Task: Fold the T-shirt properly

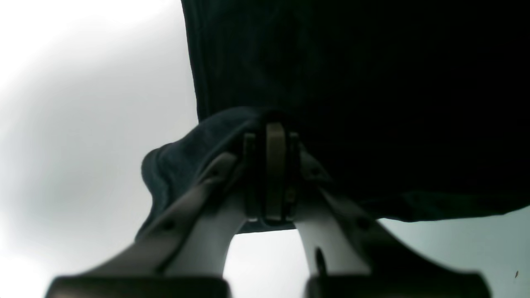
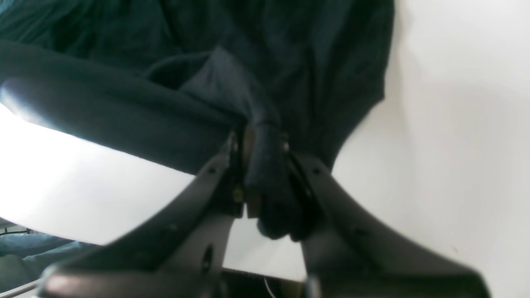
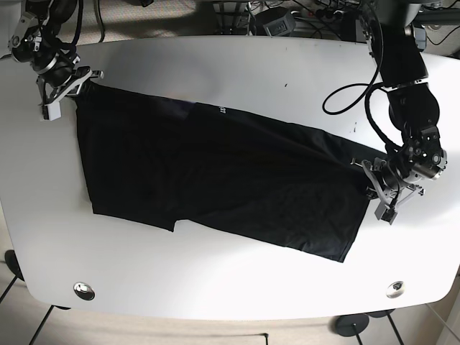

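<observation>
A black T-shirt (image 3: 215, 172) lies spread across the white table (image 3: 230, 280), stretched from far left to near right. My left gripper (image 3: 368, 177) is at the shirt's right edge and is shut on a fold of its cloth; the left wrist view shows its jaws (image 1: 271, 165) closed on the dark fabric (image 1: 372, 103). My right gripper (image 3: 74, 95) is at the shirt's far left corner, shut on a bunched piece of the shirt (image 2: 265, 165). The cloth between the two grippers is pulled fairly flat with a few creases.
Black cables (image 3: 348, 100) loop over the table by the left arm. Two metal grommets (image 3: 83, 290) sit near the front edge. Clutter and cords lie beyond the far edge (image 3: 287, 18).
</observation>
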### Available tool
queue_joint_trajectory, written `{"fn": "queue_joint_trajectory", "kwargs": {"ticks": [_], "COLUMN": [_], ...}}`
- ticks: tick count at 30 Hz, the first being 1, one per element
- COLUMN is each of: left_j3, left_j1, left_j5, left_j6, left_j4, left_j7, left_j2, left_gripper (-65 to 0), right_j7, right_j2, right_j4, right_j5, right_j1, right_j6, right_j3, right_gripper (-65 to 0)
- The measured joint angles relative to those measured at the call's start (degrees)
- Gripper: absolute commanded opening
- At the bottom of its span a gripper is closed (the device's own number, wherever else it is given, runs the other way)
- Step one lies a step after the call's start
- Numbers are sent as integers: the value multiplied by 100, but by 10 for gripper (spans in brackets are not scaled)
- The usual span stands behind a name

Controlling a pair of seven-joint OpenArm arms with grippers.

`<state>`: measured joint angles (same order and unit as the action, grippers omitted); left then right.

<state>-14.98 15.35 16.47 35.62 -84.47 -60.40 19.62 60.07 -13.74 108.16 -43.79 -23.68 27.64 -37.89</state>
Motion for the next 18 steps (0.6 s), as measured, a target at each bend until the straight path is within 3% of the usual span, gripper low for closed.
{"fn": "queue_joint_trajectory", "kwargs": {"ticks": [1,3,6,13,18], "left_j3": [92,234,234,68,-404], "left_j1": [105,332,367,-258,-1099], "left_j5": [-13,-9,-15,59,-400], "left_j6": [-22,-24,-44,-7,-61], "left_j4": [188,535,654,-125,-79], "left_j7": [-4,7,22,787,1722], "left_j2": [52,87,90,293,446], "left_gripper": [-578,-408,-246,-243,-243], "right_j7": [0,0,0,-275,-286], "right_j2": [9,9,7,9,9], "right_j4": [0,0,0,0,-232], "right_j5": [0,4,4,4,4], "right_j1": [11,9,9,-7,9], "right_j6": [0,-2,-4,-4,-2], "right_j3": [0,0,0,-2,0], "right_gripper": [-629,-629,-629,-629,-629]}}
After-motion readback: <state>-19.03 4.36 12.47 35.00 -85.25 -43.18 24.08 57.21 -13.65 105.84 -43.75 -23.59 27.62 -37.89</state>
